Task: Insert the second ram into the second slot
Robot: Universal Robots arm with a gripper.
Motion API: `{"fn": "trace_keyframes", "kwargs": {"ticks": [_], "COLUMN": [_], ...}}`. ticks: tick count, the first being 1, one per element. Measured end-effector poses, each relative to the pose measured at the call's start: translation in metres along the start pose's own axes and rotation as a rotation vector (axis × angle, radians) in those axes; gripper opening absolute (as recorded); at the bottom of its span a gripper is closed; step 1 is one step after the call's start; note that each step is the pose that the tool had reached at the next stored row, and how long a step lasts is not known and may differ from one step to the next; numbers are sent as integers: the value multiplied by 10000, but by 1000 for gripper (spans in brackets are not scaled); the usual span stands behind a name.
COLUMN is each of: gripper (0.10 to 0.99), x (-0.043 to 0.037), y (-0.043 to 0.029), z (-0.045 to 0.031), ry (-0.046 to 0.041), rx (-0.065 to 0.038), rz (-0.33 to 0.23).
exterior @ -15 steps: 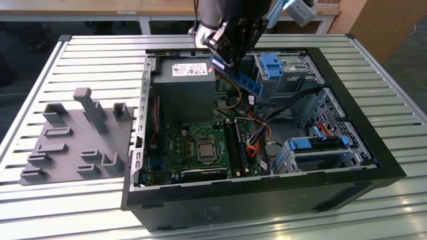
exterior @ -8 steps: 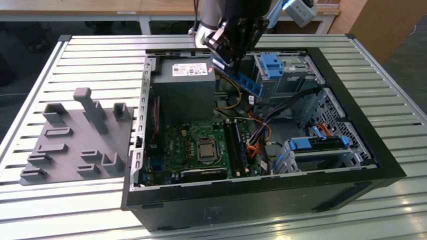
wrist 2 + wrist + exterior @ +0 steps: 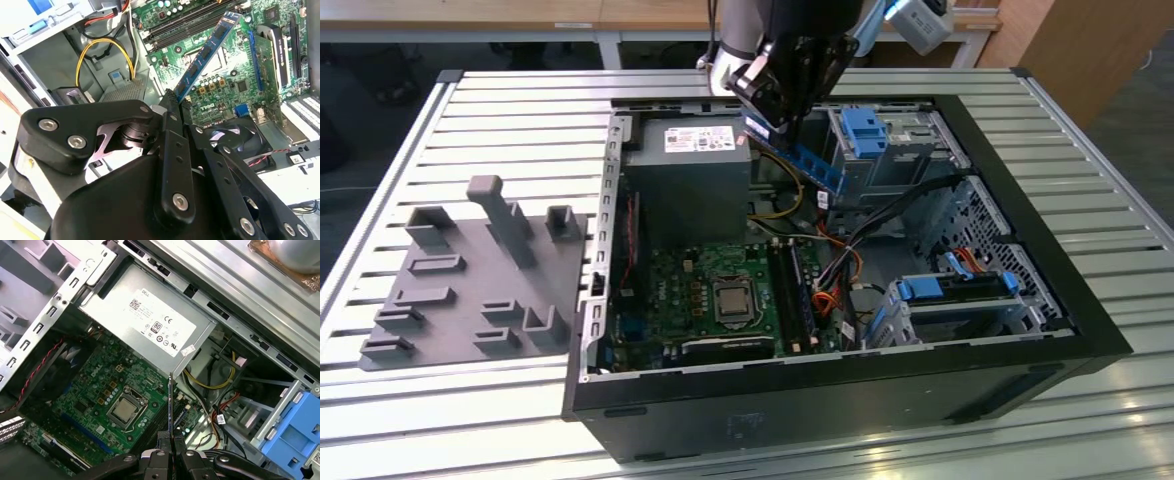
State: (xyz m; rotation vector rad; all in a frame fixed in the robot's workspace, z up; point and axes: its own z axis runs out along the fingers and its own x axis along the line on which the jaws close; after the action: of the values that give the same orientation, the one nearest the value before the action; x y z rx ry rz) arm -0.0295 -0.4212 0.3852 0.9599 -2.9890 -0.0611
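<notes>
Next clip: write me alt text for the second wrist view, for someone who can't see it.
The black gripper is shut near the middle of the second ram, a blue stick held slanted over the green motherboard inside an open computer case. Yellow cables loop beside the board.

So the ribbed silvery metal table (image 3: pixel 520 110) looks brushed, the boxy black metal case (image 3: pixel 854 400) matt, the grey plastic holder block (image 3: pixel 467 290) dull, the thin blue circuit-board ram stick (image 3: pixel 206 55) glossy-ish.

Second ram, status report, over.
Gripper shut on the second ram. Ram aloft over the open case, tilted, not in the slots. Loose cables beside the slots.
</notes>
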Motion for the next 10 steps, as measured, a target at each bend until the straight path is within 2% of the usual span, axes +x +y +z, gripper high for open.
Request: {"fn": "trace_keyframes", "kwargs": {"ticks": [10], "gripper": [137], "x": [0], "y": [0], "z": [0], "ry": [-6], "rx": [2], "rz": [156]}}
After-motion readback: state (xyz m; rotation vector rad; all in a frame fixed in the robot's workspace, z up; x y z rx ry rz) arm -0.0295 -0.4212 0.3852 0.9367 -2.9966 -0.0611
